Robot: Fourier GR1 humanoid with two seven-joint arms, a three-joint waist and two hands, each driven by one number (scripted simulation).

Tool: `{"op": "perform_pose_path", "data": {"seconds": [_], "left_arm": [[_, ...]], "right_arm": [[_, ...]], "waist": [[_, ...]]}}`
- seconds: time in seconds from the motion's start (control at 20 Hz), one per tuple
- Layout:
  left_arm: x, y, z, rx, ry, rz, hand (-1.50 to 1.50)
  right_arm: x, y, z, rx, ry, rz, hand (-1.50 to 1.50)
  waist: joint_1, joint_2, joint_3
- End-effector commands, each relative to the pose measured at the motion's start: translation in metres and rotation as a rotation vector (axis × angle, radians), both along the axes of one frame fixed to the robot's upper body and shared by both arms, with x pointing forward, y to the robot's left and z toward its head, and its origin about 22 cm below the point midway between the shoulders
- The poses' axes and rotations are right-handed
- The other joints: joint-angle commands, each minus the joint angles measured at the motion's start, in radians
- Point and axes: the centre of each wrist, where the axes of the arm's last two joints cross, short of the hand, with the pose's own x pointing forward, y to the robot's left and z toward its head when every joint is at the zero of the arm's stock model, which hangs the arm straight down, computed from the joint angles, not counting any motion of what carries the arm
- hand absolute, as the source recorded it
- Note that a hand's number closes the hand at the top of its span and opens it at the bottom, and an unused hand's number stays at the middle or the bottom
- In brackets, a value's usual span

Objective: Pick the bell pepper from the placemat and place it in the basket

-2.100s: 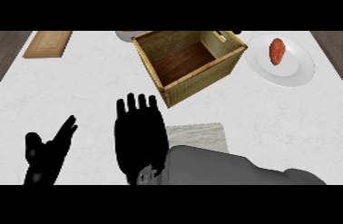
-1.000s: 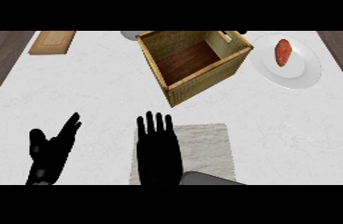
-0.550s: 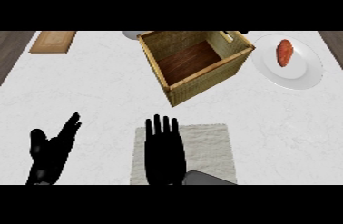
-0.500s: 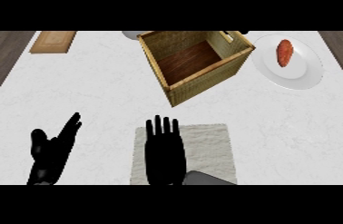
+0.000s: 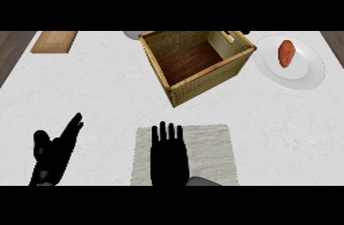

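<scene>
- Right hand (image 5: 169, 158) is lying flat over the placemat (image 5: 216, 149), fingers straight, holding nothing.
- Left hand (image 5: 52, 155) is resting open, lower left.
- Basket (image 5: 176, 89) is showing only its wooden floor.
- Plate (image 5: 310, 76) is carrying a red-orange vegetable (image 5: 287, 53), possibly a sweet potato.

I read no text, label, brand or number anywhere in my view. The basket (image 5: 201, 64) at 12 o'clock carries no markings.

Matte black left hand (image 5: 53, 155) and right hand (image 5: 168, 158), grey wrist.
</scene>
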Motion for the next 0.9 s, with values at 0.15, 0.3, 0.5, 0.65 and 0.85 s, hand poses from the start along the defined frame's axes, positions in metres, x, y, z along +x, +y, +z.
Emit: {"op": "perform_pose_path", "data": {"seconds": [0.15,0.3,0.5,0.65,0.85], "left_arm": [[-0.007,-0.004,-0.022,-0.014,0.132,0.017,0.0],[-0.015,0.006,-0.026,-0.032,0.148,0.031,0.0],[-0.006,0.018,-0.021,-0.018,0.148,0.033,0.0],[-0.006,-0.005,-0.03,-0.031,0.133,0.012,0.0],[-0.002,0.002,-0.025,-0.022,0.133,0.031,0.0]], "right_arm": [[0.005,0.004,-0.013,-0.093,0.0,-0.128,-1.5],[0.001,0.002,-0.003,-0.089,0.001,-0.136,-1.5],[-0.002,0.005,-0.013,-0.17,-0.041,-0.033,1.5],[0.01,0.003,-0.013,-0.21,-0.072,0.0,1.5],[-0.009,0.004,-0.035,-0.219,-0.084,0.015,1.5]], "waist": [[0.006,0.011,-0.013],[0.002,0.009,-0.013],[0.001,0.01,-0.013],[-0.004,0.011,-0.013],[0.0,0.011,-0.013]]}}
